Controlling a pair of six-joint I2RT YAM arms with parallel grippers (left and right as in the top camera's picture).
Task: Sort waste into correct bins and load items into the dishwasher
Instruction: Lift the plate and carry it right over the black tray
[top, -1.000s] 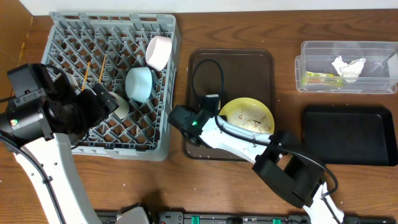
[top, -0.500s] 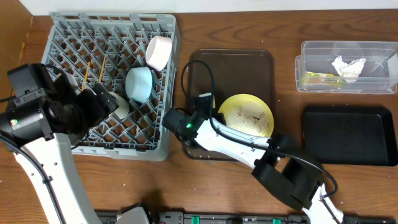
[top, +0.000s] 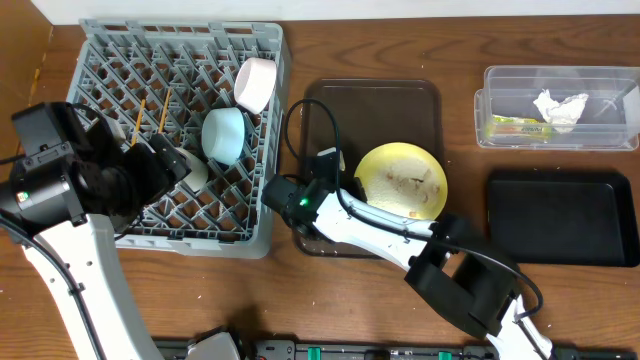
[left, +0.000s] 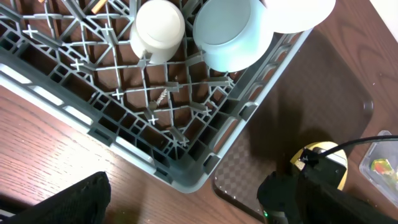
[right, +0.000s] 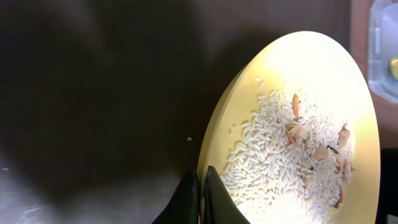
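My right gripper (right: 202, 186) is shut on the left rim of the yellow plate (top: 402, 180), which tilts over the dark brown tray (top: 370, 110). Pale rice scraps (right: 280, 162) lie on the plate (right: 323, 81). The grey dish rack (top: 110, 70) holds the pinkish-white bowl (top: 255, 85), light blue bowl (top: 225, 135), cream cup (top: 192, 168) and chopsticks (top: 150, 115). My left gripper (top: 165, 162) hangs open over the rack's front part, holding nothing. The clear tub (top: 600, 85) contains the white tissue (top: 560, 105) and the yellow-green wrapper (top: 515, 125). The black tray (top: 562, 217) lies in front of the tub.
The right arm (top: 400, 235) stretches across the brown tray's front edge, with its cable looping above the tray. In the left wrist view the rack's corner (left: 186, 177) sits close to the brown tray (left: 298, 93). Bare wooden table (top: 330, 290) lies in front.
The right gripper has shifted a little left and raised the plate's rim, so the plate tilts more and sits slightly farther back. The left arm has not moved.
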